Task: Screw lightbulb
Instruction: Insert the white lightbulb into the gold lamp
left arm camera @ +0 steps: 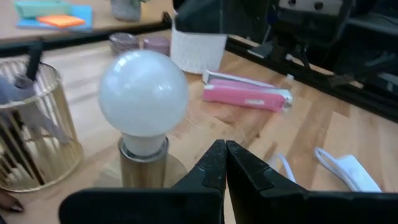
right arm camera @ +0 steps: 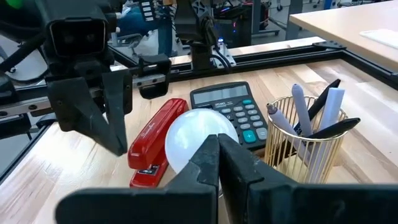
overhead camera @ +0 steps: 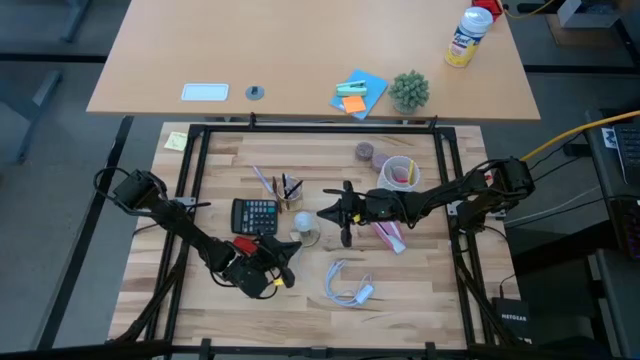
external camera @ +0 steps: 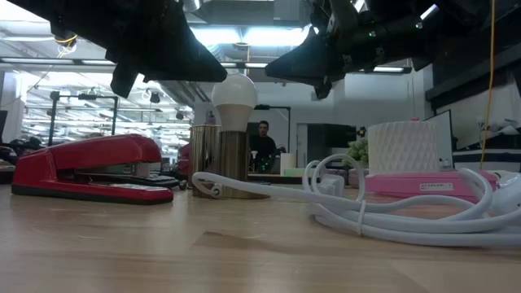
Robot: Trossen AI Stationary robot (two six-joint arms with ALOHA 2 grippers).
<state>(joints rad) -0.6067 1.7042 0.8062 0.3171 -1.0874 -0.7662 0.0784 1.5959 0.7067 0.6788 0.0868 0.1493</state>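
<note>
White looped cable point(external camera: 391, 213) lay nearest on the wooden bench point(external camera: 163, 252). Behind it the lightbulb point(external camera: 234, 99) (smooth, frosted, round) stood upright in a brass-coloured socket point(external camera: 234, 163), probably seated already. Left gripper point(left arm camera: 225, 163) and right gripper point(right arm camera: 217, 160) hovered beside it, fingers pressed together, holding nothing.

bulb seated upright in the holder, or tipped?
Upright. The lightbulb stands base-down in the metal holder, globe on top; the low view shows the same. Neither tool touches it.
</note>
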